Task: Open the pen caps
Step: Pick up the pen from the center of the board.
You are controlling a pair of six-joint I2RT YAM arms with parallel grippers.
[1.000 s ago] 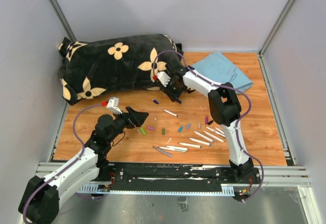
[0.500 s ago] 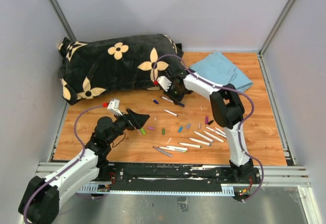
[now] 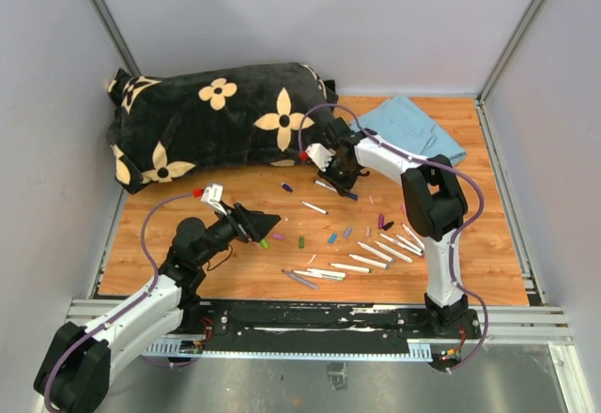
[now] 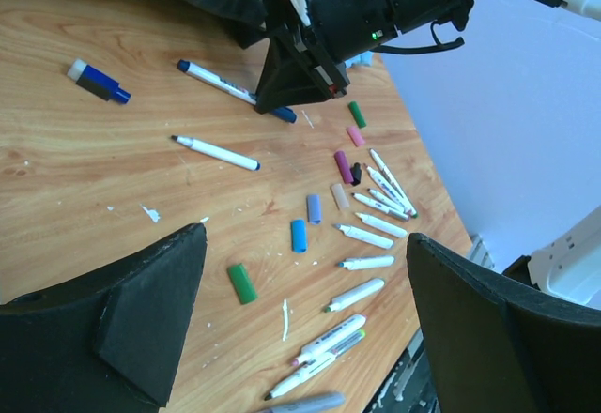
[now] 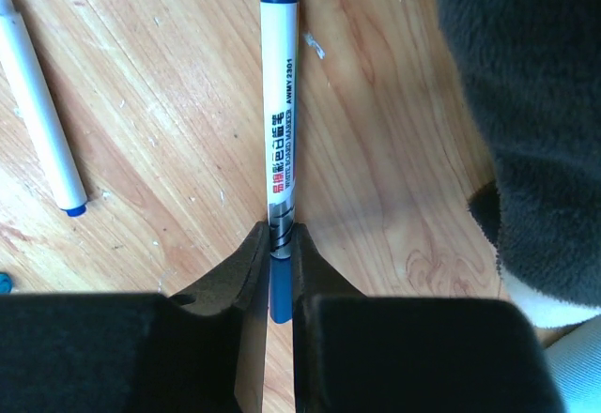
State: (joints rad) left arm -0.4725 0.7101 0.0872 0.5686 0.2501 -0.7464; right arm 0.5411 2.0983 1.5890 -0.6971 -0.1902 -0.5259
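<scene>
A white marker pen with a blue end sticks out ahead of my right gripper, which is shut on it where the barrel meets its blue pen cap. From above, that gripper is beside the pillow with the pen under it. Loose pen caps lie on the wood: green, blue, purple and pink. Uncapped white pens lie to their right. My left gripper hangs open above the caps, also seen from above, holding nothing.
A black pillow with cream flowers fills the back left, close to my right gripper. A folded blue cloth lies at the back right. Another uncapped pen and a dark blue cap lie mid-table. Grey walls surround the table.
My right gripper has shut on the blue-capped pen and drawn it right and a little nearer, away from the pillow. The left gripper crept slightly right, still open.
</scene>
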